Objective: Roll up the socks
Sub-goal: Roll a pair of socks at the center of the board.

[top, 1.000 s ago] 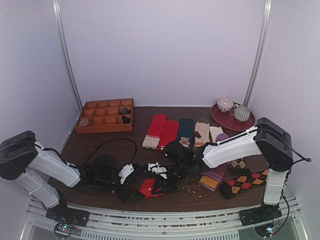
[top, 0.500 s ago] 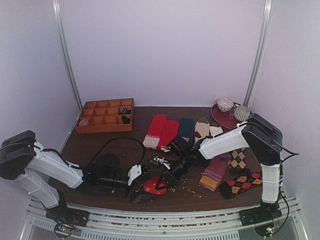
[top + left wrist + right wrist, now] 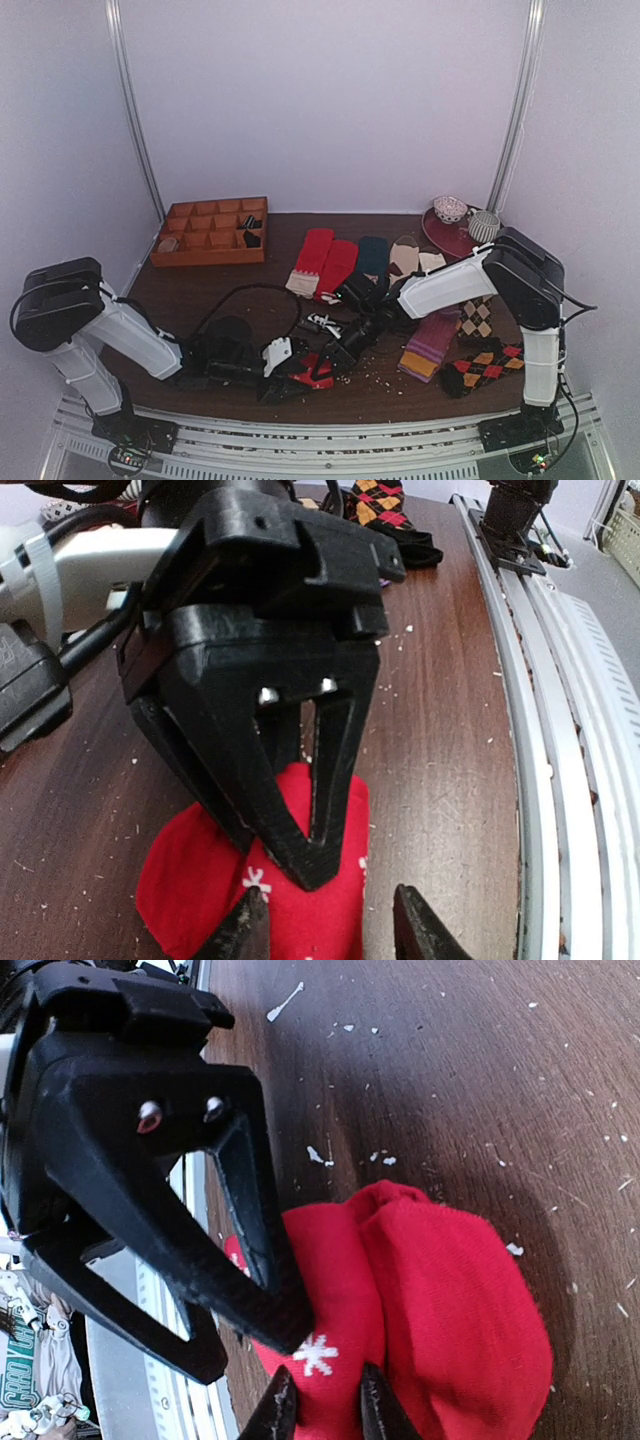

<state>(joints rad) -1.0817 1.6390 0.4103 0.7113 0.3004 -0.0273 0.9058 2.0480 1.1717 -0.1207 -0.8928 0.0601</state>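
Note:
The socks [image 3: 318,374] are a small bright red bundle with white snowflakes near the table's front edge. My right gripper [image 3: 328,1410] is shut on a fold of the socks [image 3: 450,1290], pinching it between its two tips. From the left, my left gripper [image 3: 330,935] stands open, partly narrowed, at the bundle's near end. One fingertip [image 3: 245,930] lies over the socks [image 3: 200,880], the other [image 3: 420,930] over bare wood beside them. In the left wrist view the right gripper [image 3: 310,865] points down onto the bundle. In the right wrist view the left gripper [image 3: 245,1350] straddles the bundle's edge.
A wooden compartment tray [image 3: 208,232] sits at the back left. Flat socks [image 3: 340,262] lie in a row behind the grippers. A purple sock [image 3: 430,345] and argyle socks [image 3: 490,365] lie to the right, a plate with cups [image 3: 460,240] at the back right. A metal rail [image 3: 560,730] borders the front edge.
My left gripper has slid right up to the red bundle and its jaws have narrowed. The right gripper shifted a little at the socks, then held still.

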